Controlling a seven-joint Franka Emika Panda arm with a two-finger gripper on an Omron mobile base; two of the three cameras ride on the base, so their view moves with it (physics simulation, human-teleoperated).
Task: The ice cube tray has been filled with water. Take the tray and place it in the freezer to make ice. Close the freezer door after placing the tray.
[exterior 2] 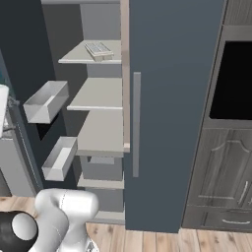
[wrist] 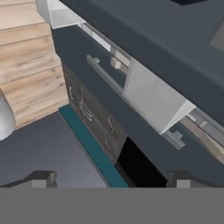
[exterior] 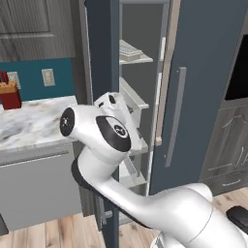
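The ice cube tray [exterior 2: 99,49] already lies flat on the top shelf [exterior 2: 91,54] of the freezer [exterior 2: 101,123], at 11 o'clock in the right base view, so I judge only the closing remains. The tool [wrist: 111,179] is released, its jaws wide apart and empty, looking along the inside of the freezer door [exterior: 102,72], which stands open at 12 o'clock in the left base view with bins [exterior 2: 46,102] along it and free floor below.

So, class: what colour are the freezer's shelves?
White; the shelves show best in the right base view, with the ice cube tray on the top one.

white door bin [wrist: 153,103], wood floor [wrist: 30,70], spread fingers [wrist: 41,178]
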